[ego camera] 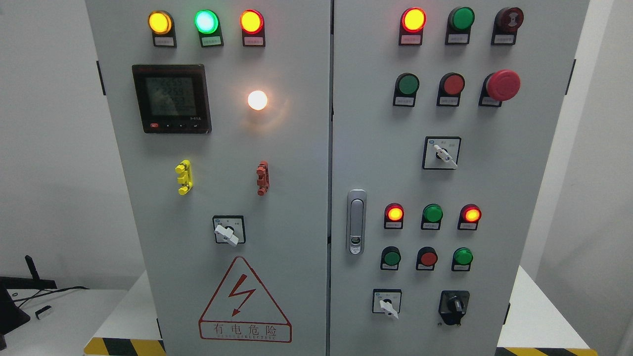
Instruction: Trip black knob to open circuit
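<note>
1. Big grey electrical cabinet [296,207] fills pretty much the whole head view — two doors side by side, with the seam running down the middle.
2. Left door has a red triangular warning sign [244,300] low down, and a dark digital meter [171,98] up top showing faint digits I can't read.
3. On the right door, a silver door latch [356,221] sits by the seam, and a red mushroom button [502,85] sticks out near the upper right.
4. The black knob [453,306] is in the bottom right corner of the right door, just right of a white selector switch [387,302] — nothing is touching it.
5. Neither robot hand shows anywhere, so I can't tell how the fingers are set.
</note>
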### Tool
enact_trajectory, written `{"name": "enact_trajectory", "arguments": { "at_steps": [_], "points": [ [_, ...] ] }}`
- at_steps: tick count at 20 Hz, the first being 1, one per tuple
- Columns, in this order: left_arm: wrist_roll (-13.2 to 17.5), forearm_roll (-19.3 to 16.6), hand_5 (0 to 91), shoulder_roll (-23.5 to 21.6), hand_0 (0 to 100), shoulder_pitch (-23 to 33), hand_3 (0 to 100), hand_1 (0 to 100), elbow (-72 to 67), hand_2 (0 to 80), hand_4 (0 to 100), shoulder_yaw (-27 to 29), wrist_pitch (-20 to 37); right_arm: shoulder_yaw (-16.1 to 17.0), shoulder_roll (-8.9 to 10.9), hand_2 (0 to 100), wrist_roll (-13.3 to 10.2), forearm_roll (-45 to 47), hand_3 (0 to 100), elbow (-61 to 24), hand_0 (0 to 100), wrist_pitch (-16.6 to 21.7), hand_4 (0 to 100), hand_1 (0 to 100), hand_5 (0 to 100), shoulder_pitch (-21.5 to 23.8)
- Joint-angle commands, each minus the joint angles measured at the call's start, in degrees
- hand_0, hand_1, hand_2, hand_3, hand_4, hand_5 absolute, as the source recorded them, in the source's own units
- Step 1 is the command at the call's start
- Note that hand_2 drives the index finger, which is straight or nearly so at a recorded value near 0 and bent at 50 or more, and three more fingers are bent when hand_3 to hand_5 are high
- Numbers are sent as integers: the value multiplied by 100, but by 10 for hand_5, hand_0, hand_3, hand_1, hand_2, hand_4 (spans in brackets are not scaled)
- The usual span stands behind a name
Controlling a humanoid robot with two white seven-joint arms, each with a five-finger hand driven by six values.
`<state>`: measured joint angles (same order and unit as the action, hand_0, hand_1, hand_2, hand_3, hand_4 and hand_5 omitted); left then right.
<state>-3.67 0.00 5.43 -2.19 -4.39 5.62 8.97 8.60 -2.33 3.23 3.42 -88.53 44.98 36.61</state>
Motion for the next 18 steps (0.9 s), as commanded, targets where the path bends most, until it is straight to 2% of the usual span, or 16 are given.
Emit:
{"name": "enact_trajectory", "arguments": {
  "at_steps": [1, 4, 6, 7, 9, 13, 18],
  "points": [
    [-2, 26, 0, 2, 120, -1, 0, 389, 0, 0, 0, 0, 0, 169, -13, 272, -32, -138, 686, -1623, 346, -399, 757, 392, 875, -451],
    [-2, 26, 0, 2, 120, -1, 0, 389, 0, 0, 0, 0, 0, 248, -13, 257, -558, -613, 667, -1658, 322, -972, 751, 448, 875, -952],
    [-2, 26, 0, 2, 120, -1, 0, 389, 0, 0, 0, 0, 0, 283, -13, 255, -700, -912, 675, -1685, 323, -1122, 780, 488, 922, -1198],
    [-2, 26, 0, 2, 120, -1, 0, 389, 0, 0, 0, 0, 0, 283, -13, 258, -709, -1043, 701, -1737, 336, -1149, 832, 514, 977, -1278],
    [-2, 26, 0, 2, 120, -1, 0, 389, 0, 0, 0, 0, 0, 283, -13, 261, -736, -1368, 738, -1772, 359, -1271, 894, 557, 1000, -1401],
    [-2, 26, 0, -7, 120, -1, 0, 389, 0, 0, 0, 0, 0, 274, -13, 259, -1306, -1818, 767, -1808, 339, -2026, 938, 609, 1000, -1761],
    [-2, 26, 0, 2, 120, -1, 0, 389, 0, 0, 0, 0, 0, 186, -22, 299, -1369, -1827, 816, -1729, 331, -2738, 979, 612, 1000, -2402]
  ]
}}
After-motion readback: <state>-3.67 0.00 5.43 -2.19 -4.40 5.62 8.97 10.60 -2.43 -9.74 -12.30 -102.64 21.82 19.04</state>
